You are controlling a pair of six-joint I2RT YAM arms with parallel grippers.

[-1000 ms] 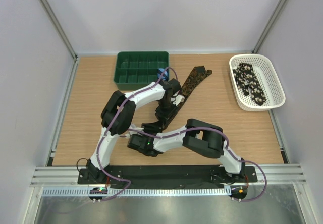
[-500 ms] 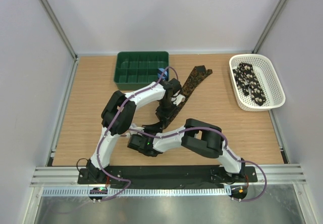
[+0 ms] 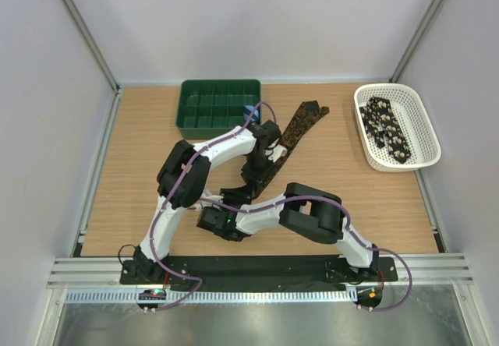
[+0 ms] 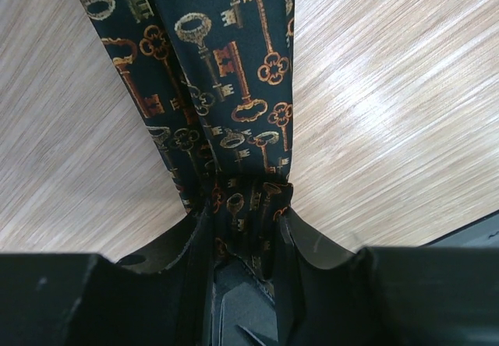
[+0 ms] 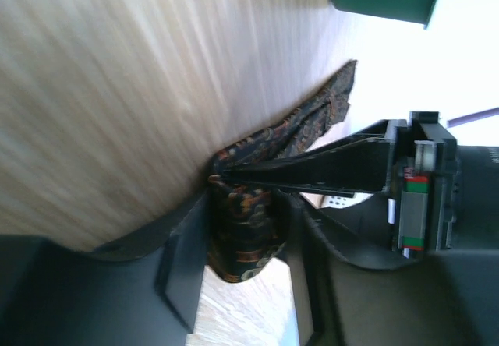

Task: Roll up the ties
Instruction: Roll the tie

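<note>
The right gripper [image 5: 245,206] was set low on the wooden table [image 3: 132,174], its fingers standing either side of the bunched near end of the key-patterned tie [image 4: 226,65]; whether they pressed on it could not be told. Just beyond it, the left gripper [image 4: 242,217] was narrowly closed on the same tie, which was laid flat ahead of it. Farther off, a green compartment tray [image 3: 221,82] and a small blue roll [image 3: 250,113] were seen ahead-left of that gripper, and a white basket [image 3: 374,153] holding a black spotted tie [image 3: 386,128] well to its right

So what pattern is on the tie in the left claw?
The tie has gold and rust keys on black; best in left wrist view.
</note>
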